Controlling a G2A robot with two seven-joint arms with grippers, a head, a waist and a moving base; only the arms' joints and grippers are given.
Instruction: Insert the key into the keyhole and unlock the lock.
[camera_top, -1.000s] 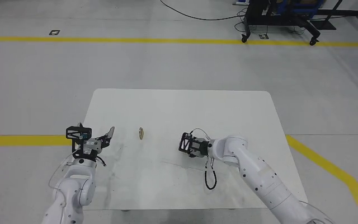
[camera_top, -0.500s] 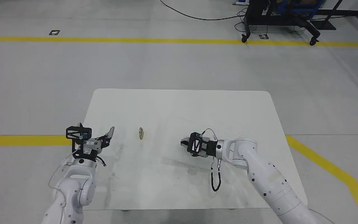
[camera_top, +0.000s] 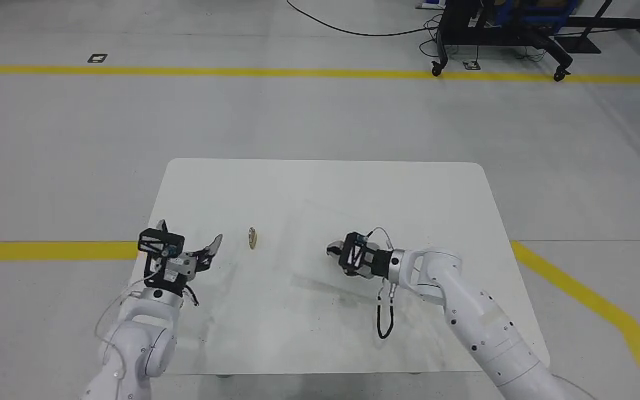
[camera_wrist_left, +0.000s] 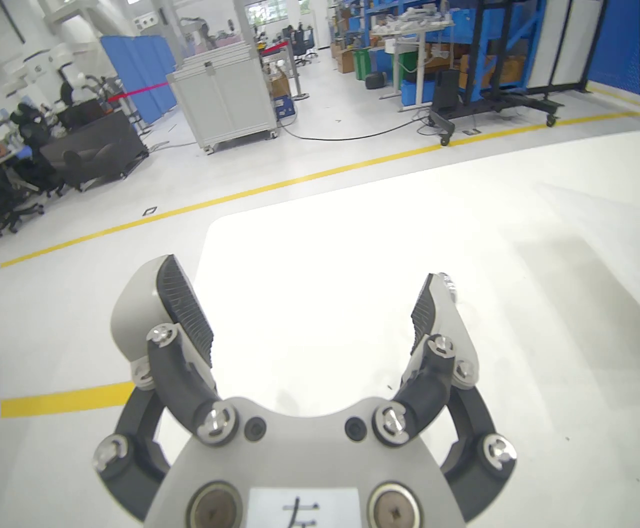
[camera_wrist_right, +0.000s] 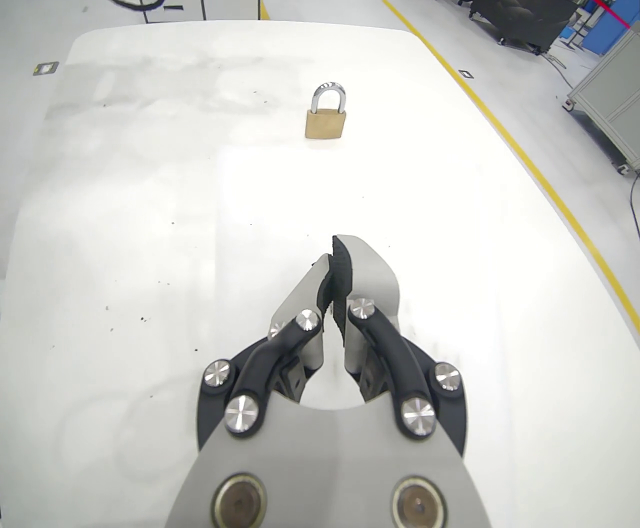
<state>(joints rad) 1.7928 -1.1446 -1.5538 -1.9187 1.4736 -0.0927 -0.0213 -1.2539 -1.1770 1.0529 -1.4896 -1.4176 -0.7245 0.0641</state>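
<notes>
A small brass padlock (camera_top: 252, 237) with a silver shackle stands upright on the white table (camera_top: 420, 200), left of centre. In the right wrist view the padlock (camera_wrist_right: 326, 122) is straight ahead of my right gripper (camera_wrist_right: 336, 250), shackle pointing up. That right gripper (camera_top: 333, 250) hovers near the table's middle, to the right of the lock, with its fingers pressed shut. I cannot tell whether anything thin is pinched between the pads. My left gripper (camera_top: 192, 247) stands open at the table's left edge, left of the lock. Nothing lies between the ribbed pads (camera_wrist_left: 185, 305) of the left gripper (camera_wrist_left: 305, 275).
A black cable (camera_top: 380, 315) loops down from the right arm over the table's front part. The table's left edge (camera_wrist_left: 210, 235) runs just beside the left gripper. A yellow floor line (camera_top: 300, 72) and a wheeled cart (camera_top: 500, 30) lie far behind the table.
The right gripper has pulled slightly right and away from the table surface, staying shut. The left gripper has shifted right, toward the padlock, still open.
</notes>
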